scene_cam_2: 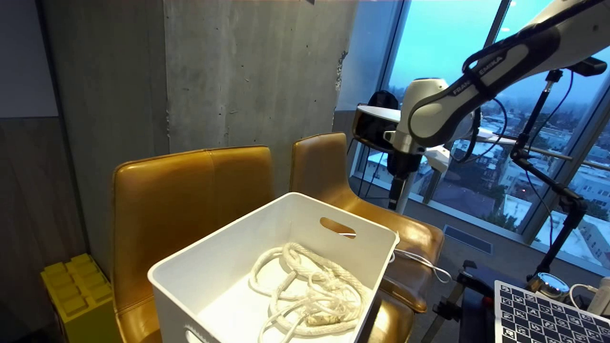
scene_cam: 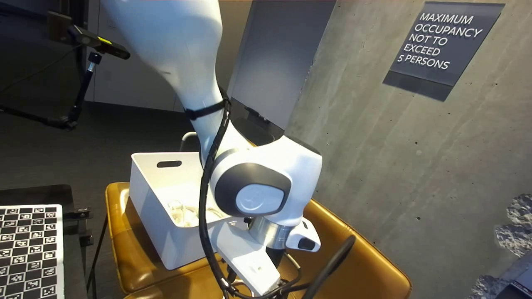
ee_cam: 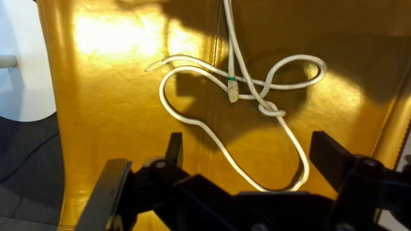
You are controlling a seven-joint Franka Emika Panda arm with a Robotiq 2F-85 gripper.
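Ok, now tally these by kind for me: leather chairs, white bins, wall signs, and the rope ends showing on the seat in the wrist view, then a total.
Leather chairs: 2
White bins: 1
Wall signs: 1
Rope ends in the wrist view: 2
Total: 6

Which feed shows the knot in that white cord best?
The wrist view: it shows the knot in the white cord whole from above, with the open gripper not covering it. I cannot make the knot out in either exterior view.
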